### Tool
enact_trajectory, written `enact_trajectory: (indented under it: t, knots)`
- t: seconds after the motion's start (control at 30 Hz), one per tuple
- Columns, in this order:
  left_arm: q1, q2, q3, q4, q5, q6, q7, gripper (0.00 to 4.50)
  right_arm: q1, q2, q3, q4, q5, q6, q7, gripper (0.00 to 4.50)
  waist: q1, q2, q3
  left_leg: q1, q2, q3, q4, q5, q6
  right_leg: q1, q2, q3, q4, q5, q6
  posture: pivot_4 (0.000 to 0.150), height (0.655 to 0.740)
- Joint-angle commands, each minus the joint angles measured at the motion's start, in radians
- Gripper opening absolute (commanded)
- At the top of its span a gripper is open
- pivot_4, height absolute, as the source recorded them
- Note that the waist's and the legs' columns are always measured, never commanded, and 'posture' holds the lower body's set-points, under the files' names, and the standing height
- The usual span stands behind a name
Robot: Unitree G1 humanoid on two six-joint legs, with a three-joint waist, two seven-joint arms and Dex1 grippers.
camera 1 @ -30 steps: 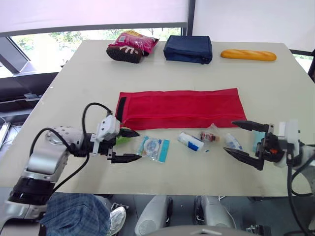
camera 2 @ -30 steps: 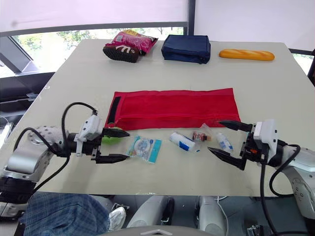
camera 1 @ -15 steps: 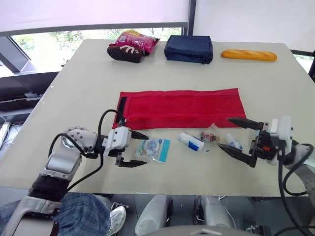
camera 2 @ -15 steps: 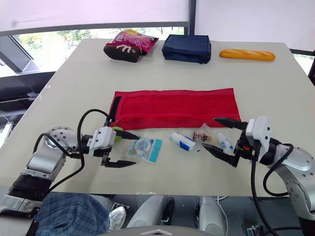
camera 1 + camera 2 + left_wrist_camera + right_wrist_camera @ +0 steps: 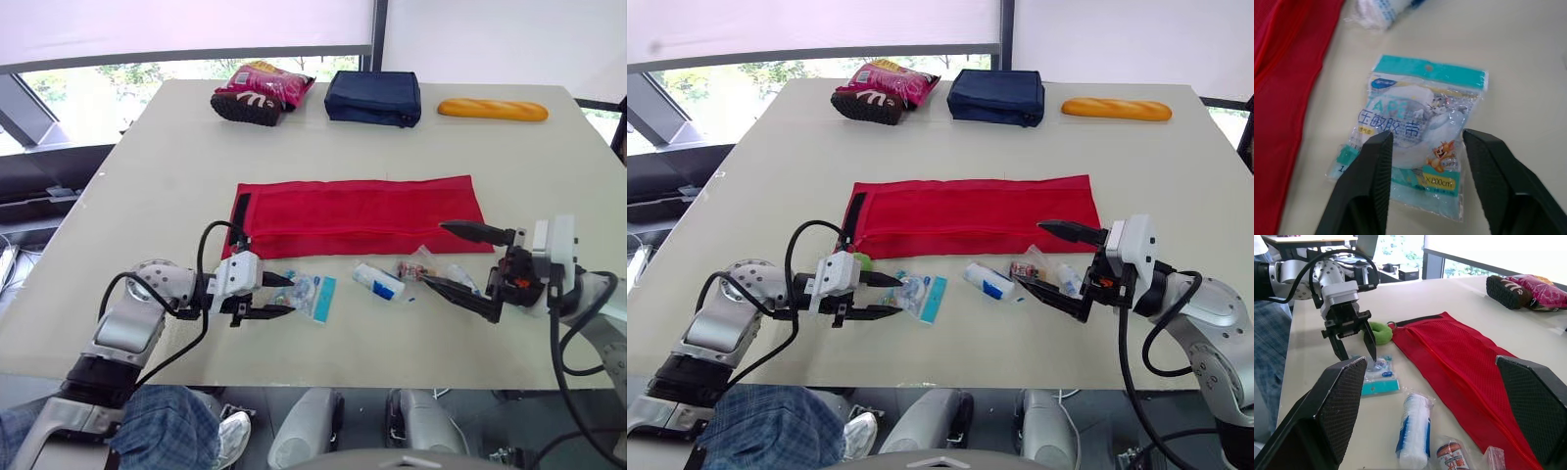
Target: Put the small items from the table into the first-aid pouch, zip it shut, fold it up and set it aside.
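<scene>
Tape packet [image 5: 1415,132] lies flat near the table's [image 5: 147,166] front edge. Its end toward the left edge sits between the narrowly parted fingers of the left gripper [image 5: 278,296] (whether they touch it I cannot tell). The red pouch [image 5: 362,215] lies spread flat at the table's middle, just behind the packet, a gauze roll [image 5: 379,282] and a small clear bag [image 5: 416,266], and the right gripper [image 5: 438,255] is spread wide with that bag at the mouth of its gap.

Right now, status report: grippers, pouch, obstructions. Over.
Left gripper open, straddling tape packet. Right gripper open over bagged bottle. Red pouch lies unfolded. Green ring nearby, not blocking.
</scene>
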Motion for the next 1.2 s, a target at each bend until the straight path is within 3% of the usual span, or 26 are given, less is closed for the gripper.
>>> enact_trajectory:
  t: [0.03,0.2,0.37,0.47,0.57,0.9,1.2]
  knots:
    - [0.045,0.005,0.027,-0.055,-0.007,0.017,0.033,2.52,-0.016,-0.003,-0.013,-0.040,0.017,0.004,-0.015,4.50,0.000,0.000,0.000,0.000,0.000,0.000,0.000,0.001,-0.002,0.000,0.000,0.000,0.000,0.000,0.000,0.150,0.7395]
    - [0.062,-0.009,0.114,-0.141,-0.166,0.234,0.094,2.52,-0.022,-0.005,-0.016,-0.047,0.026,0.013,-0.026,4.50,0.002,0.000,0.000,0.000,0.000,0.000,0.000,0.000,0.000,0.000,0.000,0.000,0.000,0.000,0.000,0.150,0.7395]
    - [0.114,0.020,0.181,-0.205,-0.248,0.371,0.112,2.52,-0.025,-0.003,-0.015,-0.045,0.025,0.015,-0.026,4.50,0.001,0.000,0.000,0.000,0.000,0.000,0.000,0.002,-0.003,0.000,0.000,0.000,0.000,0.000,0.000,0.150,0.7395]
    - [0.149,0.020,0.252,-0.271,-0.366,0.590,0.208,2.52,-0.023,-0.001,-0.014,-0.048,0.024,0.013,-0.025,4.50,0.000,0.000,0.000,0.000,0.000,0.000,0.000,0.002,-0.003,0.000,0.000,0.000,0.000,0.000,0.000,0.150,0.7395]
    - [0.187,0.017,0.296,-0.330,-0.419,0.689,0.271,2.52,-0.020,0.003,-0.013,-0.044,0.020,0.008,-0.023,4.50,0.001,0.000,0.000,0.000,0.000,0.000,0.000,0.002,-0.003,0.000,0.000,0.001,0.000,0.000,0.000,0.150,0.7395]
    - [0.236,-0.133,0.298,-0.438,-0.384,0.887,0.675,2.52,-0.029,0.025,0.013,-0.033,0.008,-0.006,-0.015,4.50,0.007,-0.001,0.000,0.000,0.000,0.000,0.000,0.002,-0.004,0.000,0.001,0.001,0.000,0.000,0.000,0.150,0.7395]
    - [0.137,-0.245,0.233,-0.420,-0.412,0.974,0.767,2.52,-0.034,0.010,0.005,-0.037,0.021,0.000,-0.010,4.50,0.010,-0.001,-0.001,0.004,0.000,0.000,0.000,0.002,-0.005,0.003,0.000,0.001,0.001,0.000,0.000,0.150,0.7395]
